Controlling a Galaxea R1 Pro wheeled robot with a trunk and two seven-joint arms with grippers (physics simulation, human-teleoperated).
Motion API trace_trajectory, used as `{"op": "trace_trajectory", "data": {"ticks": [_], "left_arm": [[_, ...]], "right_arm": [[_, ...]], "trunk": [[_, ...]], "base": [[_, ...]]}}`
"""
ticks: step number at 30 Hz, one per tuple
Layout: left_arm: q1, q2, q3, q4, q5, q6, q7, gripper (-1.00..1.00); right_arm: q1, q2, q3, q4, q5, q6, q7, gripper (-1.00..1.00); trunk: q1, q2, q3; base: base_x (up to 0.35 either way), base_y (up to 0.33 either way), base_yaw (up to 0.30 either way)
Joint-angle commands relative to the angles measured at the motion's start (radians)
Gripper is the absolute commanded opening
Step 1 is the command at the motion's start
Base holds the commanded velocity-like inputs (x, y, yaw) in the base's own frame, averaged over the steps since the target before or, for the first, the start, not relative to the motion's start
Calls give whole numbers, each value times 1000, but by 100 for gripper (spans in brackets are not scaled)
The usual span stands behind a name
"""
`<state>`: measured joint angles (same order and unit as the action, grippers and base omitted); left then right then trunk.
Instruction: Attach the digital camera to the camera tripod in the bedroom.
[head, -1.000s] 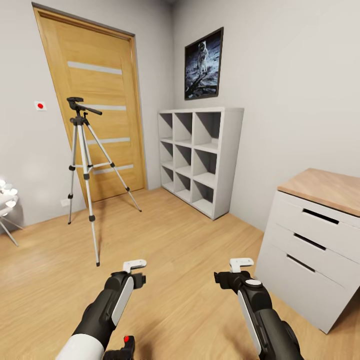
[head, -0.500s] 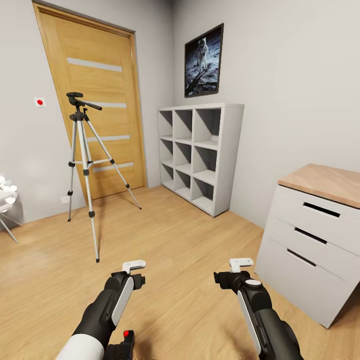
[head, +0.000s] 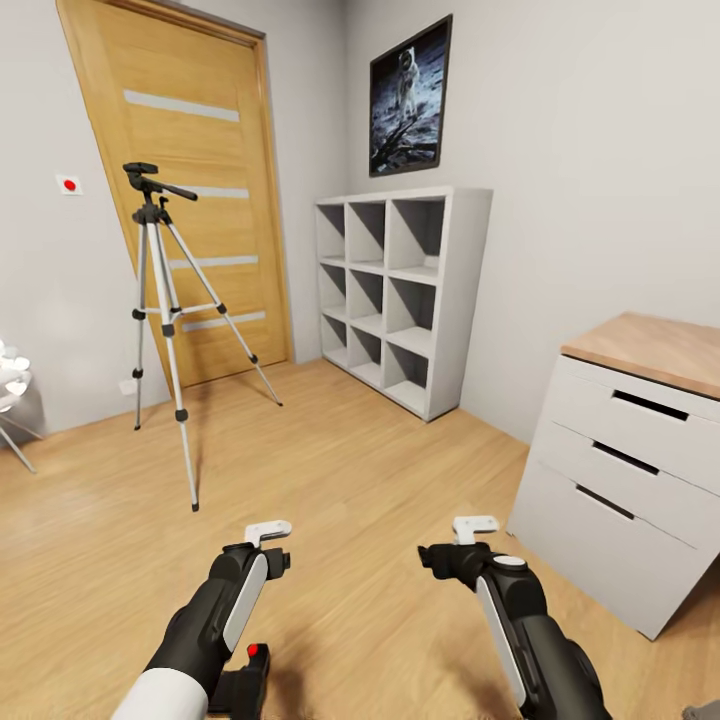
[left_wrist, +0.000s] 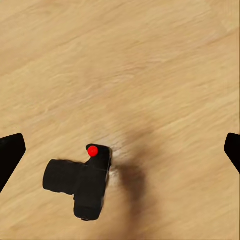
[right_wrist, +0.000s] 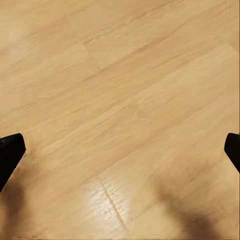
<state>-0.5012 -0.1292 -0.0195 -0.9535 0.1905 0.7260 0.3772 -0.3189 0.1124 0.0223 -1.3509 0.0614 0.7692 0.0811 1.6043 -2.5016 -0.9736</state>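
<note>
The camera tripod (head: 163, 310) stands upright on the wood floor by the wooden door (head: 185, 190), at the far left, well ahead of both arms. The digital camera (head: 249, 678) lies on the floor just below my left forearm; the left wrist view shows the digital camera (left_wrist: 80, 182) from above, black with its red spot, lens sideways. My left gripper (left_wrist: 120, 150) hangs above it, open, fingertips wide apart and not touching it. My right gripper (right_wrist: 120, 150) is open over bare floor. In the head view the left gripper (head: 265, 555) and right gripper (head: 445, 558) point down.
A white cube shelf (head: 400, 300) stands against the right wall under the astronaut picture (head: 408, 98). A white drawer chest with a wooden top (head: 630, 460) is close on my right. A pale chair leg (head: 12, 440) shows at the far left. Open plank floor lies between me and the tripod.
The whole head view has shifted, so the camera moved: tripod and door sit higher and a little more to the left, and more of the digital camera shows at the bottom edge. Both grippers stay open.
</note>
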Motion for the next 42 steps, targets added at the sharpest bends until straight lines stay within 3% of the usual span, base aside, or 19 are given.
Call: {"op": "trace_trajectory", "data": {"ticks": [1, 5, 6, 7, 9, 13, 20, 42], "left_arm": [[0, 0, -2, -2, 10, 3, 9, 100], [0, 0, -2, -1, 10, 3, 9, 100], [0, 0, -2, -2, 10, 3, 9, 100], [0, 0, -2, -2, 10, 3, 9, 100], [0, 0, -2, -2, 11, 3, 9, 100], [0, 0, -2, -2, 12, 3, 9, 100], [0, 0, -2, -2, 12, 3, 9, 100], [0, 0, 0, -2, 11, 3, 11, 100]], "right_arm": [[-1, 0, -2, -7, -13, 19, 58, 100], [-1, -11, -4, -14, -60, 43, 191, 100], [-2, -31, -5, -16, -81, 54, 267, 100], [-2, -71, -6, -17, -107, 64, 377, 100], [-2, -109, -7, -18, -130, 69, 471, 100], [-2, -144, -13, -19, -160, 73, 566, 100], [-2, -160, -75, -19, -186, 74, 615, 100], [-2, -162, -88, -19, -187, 92, 626, 100]], "trunk": [[0, -1, -5], [2, -2, -20], [2, -2, -24], [3, -2, -28], [4, -3, -36], [6, -4, -51], [9, -5, -78], [19, -10, -164]], "base": [[0, 0, 0], [0, 0, 0], [0, 0, 0], [0, 0, 0], [0, 0, 0], [0, 0, 0], [0, 0, 0], [0, 0, 0]]}}
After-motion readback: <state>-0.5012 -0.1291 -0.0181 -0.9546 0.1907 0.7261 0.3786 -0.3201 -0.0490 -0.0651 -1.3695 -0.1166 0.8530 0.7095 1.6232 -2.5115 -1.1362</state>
